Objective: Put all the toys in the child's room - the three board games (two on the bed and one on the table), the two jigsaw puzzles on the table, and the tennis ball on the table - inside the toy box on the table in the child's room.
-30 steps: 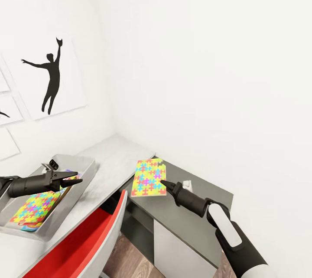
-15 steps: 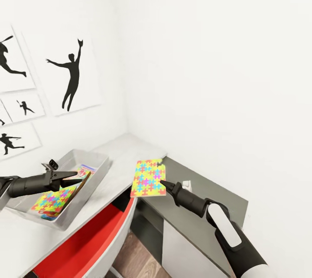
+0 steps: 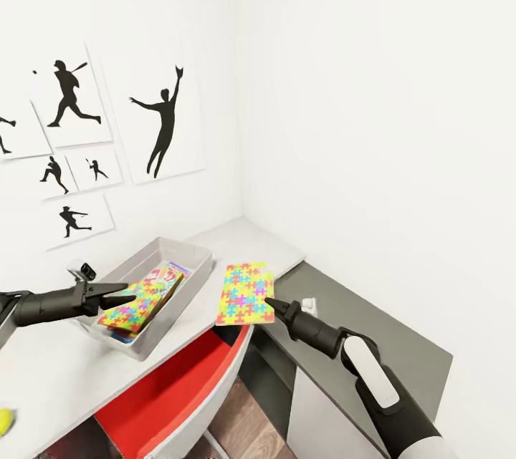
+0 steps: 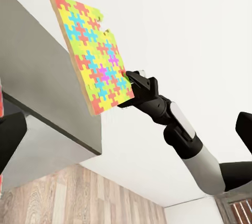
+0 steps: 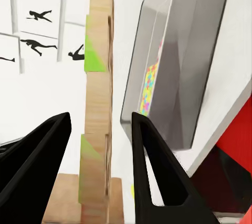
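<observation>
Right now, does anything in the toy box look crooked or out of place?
Yes. The jigsaw puzzle inside the toy box lies tilted, one edge propped up rather than flat, over the game boxes beneath it. A second jigsaw puzzle is held in the air by the right pincer, just outside the box's rim.

Bright, even, sharp render; faint shadows
</observation>
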Controlling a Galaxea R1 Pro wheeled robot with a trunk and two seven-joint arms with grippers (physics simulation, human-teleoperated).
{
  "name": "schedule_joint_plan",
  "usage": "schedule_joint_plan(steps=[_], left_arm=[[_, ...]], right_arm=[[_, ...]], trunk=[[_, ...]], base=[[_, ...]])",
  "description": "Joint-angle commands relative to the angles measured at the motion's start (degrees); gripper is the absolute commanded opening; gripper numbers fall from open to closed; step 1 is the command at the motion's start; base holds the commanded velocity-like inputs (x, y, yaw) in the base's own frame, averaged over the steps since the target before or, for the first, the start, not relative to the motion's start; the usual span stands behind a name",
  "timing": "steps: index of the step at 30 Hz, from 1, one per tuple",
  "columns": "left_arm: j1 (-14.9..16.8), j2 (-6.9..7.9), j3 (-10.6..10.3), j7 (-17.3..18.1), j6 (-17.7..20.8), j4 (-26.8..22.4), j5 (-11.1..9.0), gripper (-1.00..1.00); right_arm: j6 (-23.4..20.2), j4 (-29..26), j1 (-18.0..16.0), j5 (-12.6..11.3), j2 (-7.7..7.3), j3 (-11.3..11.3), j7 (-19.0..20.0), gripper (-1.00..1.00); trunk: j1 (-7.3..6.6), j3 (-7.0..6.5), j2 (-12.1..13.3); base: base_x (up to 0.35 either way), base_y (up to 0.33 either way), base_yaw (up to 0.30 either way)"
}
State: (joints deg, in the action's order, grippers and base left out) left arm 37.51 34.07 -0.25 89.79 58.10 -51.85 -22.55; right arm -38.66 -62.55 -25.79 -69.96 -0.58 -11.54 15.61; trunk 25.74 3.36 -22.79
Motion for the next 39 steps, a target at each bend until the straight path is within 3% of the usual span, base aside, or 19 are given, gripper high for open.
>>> schedule_joint_plan(steps=[1,33,39], left_arm=[[0.1,0.02,0.0,0.2,0.6,0.1,0.0,1.0],[0.0,0.03,0.1,0.2,0.5,0.3,-0.1,1.0],[0.0,0.03,0.2,0.2,0.4,0.3,-0.1,1.0]], right_arm=[[-0.1,0.0,-0.1,-0.1,-0.06,-0.1,0.1,-1.0],[-0.1,0.0,-0.1,0.0,-0.07,-0.1,0.1,-1.0],[-0.2,0.0,-0.1,-0.1,-0.13,0.1,0.2,-1.0]], trunk=[[0.04,0.13,-0.1],[0.04,0.13,-0.1],[0.04,0.13,-0.1]], base=[[0.068,0.0,0.291],[0.129,0.054,0.291],[0.247,0.04,0.082]])
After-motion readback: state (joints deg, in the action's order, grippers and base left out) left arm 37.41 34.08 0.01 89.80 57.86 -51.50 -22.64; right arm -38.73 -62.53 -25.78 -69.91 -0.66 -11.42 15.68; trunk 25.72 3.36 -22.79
